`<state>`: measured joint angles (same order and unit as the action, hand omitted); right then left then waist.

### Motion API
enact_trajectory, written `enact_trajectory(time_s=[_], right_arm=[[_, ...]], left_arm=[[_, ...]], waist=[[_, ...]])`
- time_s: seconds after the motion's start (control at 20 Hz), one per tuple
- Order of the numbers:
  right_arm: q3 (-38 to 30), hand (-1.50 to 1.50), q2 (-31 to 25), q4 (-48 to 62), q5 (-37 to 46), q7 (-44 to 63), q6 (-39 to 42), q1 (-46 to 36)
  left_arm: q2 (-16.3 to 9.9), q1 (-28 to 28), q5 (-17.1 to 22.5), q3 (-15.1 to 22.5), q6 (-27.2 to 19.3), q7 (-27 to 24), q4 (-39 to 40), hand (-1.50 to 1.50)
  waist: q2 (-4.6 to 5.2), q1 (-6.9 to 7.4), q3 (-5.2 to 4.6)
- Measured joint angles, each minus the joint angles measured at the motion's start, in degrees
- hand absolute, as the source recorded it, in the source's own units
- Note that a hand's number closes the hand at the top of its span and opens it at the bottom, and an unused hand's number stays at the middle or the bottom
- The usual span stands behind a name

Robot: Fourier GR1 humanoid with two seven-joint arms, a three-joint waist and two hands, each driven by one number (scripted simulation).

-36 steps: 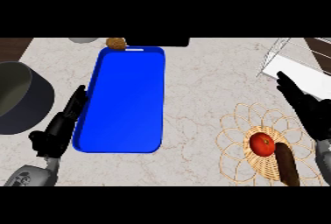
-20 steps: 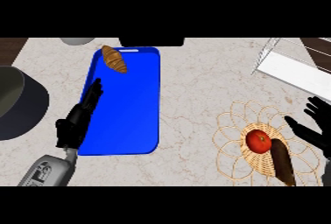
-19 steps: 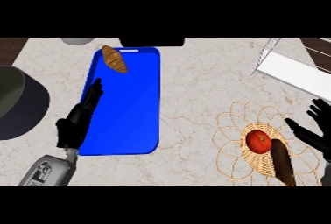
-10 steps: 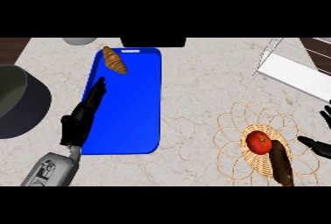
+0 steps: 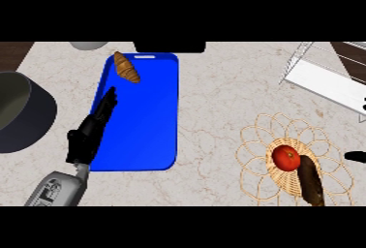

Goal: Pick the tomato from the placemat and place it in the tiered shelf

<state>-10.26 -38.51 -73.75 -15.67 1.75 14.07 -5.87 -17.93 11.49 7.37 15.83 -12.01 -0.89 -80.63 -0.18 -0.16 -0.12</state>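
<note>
The tomato [image 5: 285, 158] sits on a round woven placemat [image 5: 257, 140] at the lower right of the table [image 5: 221, 97]. It has not been picked up yet. A long dark thing [image 5: 310, 180] lies right beside the tomato on the same mat; I cannot tell what it is.

The tiered shelf [image 5: 325, 77] is made of white wire and stands at the top right, well apart from the tomato. That is where the tomato has to go, so I think the tomato will have to be lifted up and away from the mat.

The left robot hand [image 5: 89, 133] lies along the left edge of a blue tray [image 5: 146, 121], fingers straight and close together, holding nothing. It looks like it is just resting there, since the tomato is on the other side. A brown croissant [image 5: 127, 67] lies at the top of the tray.

Only a small black tip of the right robot hand [image 5: 355, 156] shows at the right edge, near the mat. I cannot tell how it is held. It is the closer hand, so I guess it will do the picking.

A big dark pot [image 5: 22, 114] stands at the far left. There is no writing to read anywhere.
</note>
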Motion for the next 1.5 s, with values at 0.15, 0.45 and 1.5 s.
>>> enact_trajectory(time_s=[0.15,0.45,1.5], right_arm=[[3.4,-1.5,-3.0,-4.0,2.3,4.9,2.8,-0.1],[8.3,-1.5,-8.7,-13.4,5.9,15.6,7.5,0.1],[6.3,-1.5,3.7,-33.8,17.1,36.0,9.9,3.2]], left_arm=[[0.4,0.3,-0.2,-0.1,0.0,0.3,-0.1,0.0],[0.9,-0.2,-1.0,-0.2,0.3,0.0,0.1,0.0],[6.2,-1.7,-7.6,-4.7,4.1,2.9,-3.1,0.0]], waist=[[0.01,0.03,0.0],[0.0,-0.12,0.0],[0.12,0.15,0.1]])
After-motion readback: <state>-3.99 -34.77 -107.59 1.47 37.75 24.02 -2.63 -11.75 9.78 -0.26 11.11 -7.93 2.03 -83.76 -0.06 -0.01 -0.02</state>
